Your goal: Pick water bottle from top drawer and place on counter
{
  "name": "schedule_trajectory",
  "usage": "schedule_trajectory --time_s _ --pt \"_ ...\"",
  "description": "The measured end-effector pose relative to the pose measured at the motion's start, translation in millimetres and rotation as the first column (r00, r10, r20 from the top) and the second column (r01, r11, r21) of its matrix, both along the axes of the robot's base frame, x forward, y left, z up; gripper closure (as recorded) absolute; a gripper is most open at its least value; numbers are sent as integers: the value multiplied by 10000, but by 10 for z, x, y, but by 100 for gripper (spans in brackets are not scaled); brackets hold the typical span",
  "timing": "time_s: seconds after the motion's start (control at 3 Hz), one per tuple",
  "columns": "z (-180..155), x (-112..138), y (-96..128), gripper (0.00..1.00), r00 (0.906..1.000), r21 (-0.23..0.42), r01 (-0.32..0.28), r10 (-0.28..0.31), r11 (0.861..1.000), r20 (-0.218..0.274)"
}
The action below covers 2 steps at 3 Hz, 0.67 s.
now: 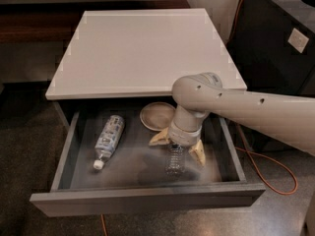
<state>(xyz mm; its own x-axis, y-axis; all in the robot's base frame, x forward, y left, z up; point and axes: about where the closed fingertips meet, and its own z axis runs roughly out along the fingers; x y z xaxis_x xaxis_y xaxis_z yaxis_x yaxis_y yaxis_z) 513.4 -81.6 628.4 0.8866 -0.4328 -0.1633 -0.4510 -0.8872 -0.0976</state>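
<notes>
Two pale fingers (198,155) of the gripper (177,150) are spread wide inside the open top drawer (147,201), one on either side of the upper end of the water bottle (174,163). This clear bottle lies on the drawer floor right of centre, towards the front edge. A shallow tan bowl (153,116) sits just behind the gripper near the drawer's back edge. A labelled bottle with a white cap (109,139) lies in the left half. Above, the white counter (142,48) overhangs the drawer's rear. An orange cable (278,173) trails across the floor to the right.
</notes>
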Motion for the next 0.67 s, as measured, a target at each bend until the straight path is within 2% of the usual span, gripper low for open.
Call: schedule_trajectory --time_s 0.67 --pt "-82 -17 5 47 9991 -243 108 -118 9996 -396"
